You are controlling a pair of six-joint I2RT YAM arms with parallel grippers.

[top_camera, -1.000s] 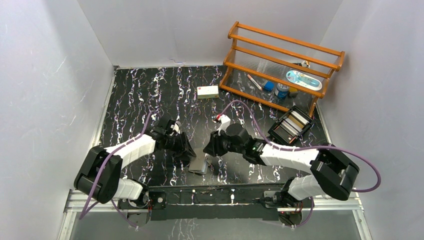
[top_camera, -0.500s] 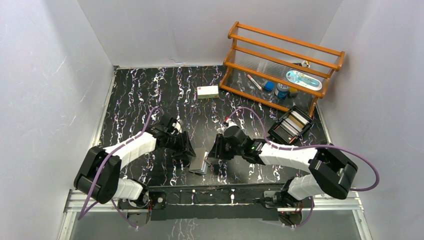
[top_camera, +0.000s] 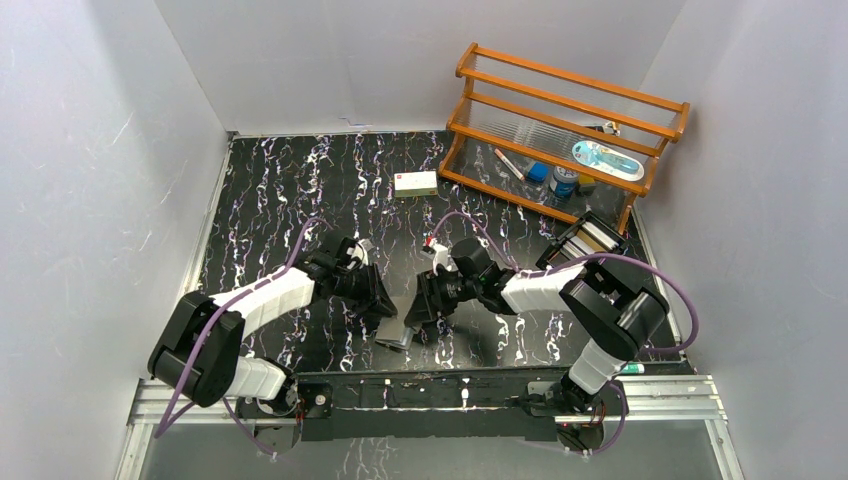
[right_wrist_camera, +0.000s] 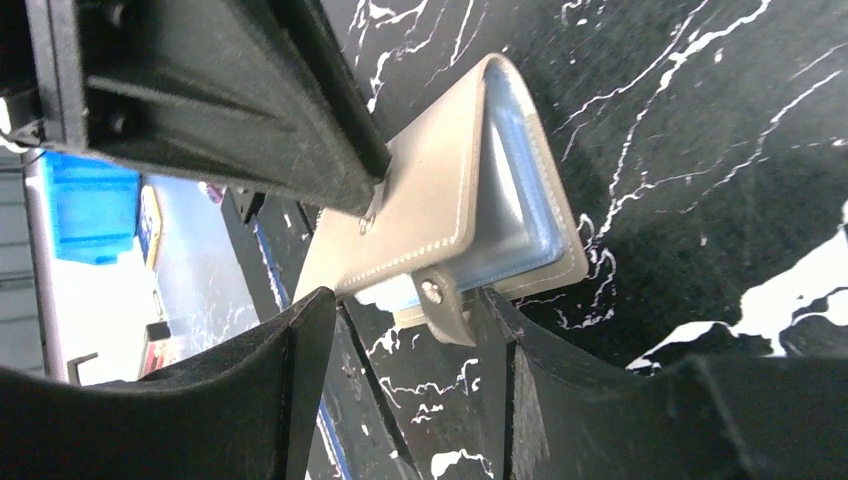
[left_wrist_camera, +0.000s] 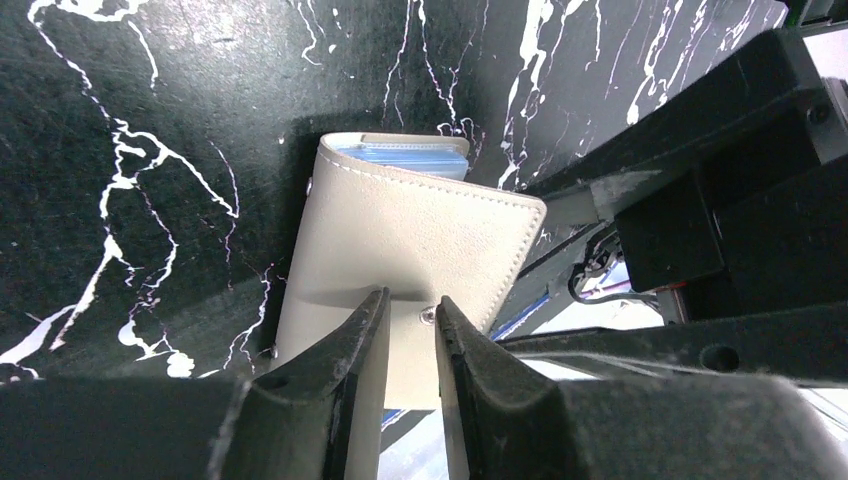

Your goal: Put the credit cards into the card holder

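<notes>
holder: card holder (left_wrist_camera: 420, 240) lies folded on the table (top_camera: 280, 200) by the near edge, between the two grippers. Blue lining shows at its open side.
left gripper (left_wrist_camera: 410, 300): tips rest on the holder's cover. Jaws are nearly together with a slim gap, and nothing visibly pinched.
right gripper (right_wrist_camera: 405, 310): jaws are spread wide, released. The snap tab (right_wrist_camera: 440, 305) sits between the fingers, close to one of them.
cards: credit cards (top_camera: 595, 236) are in the black tray (top_camera: 562, 243) at the right, well apart from the holder, partly hidden by the right arm.
box: white box (top_camera: 415, 183) with a red mark, further back, mid-table.
rack: wooden rack (top_camera: 560, 110) in the far right corner, small items on its shelves.
</notes>
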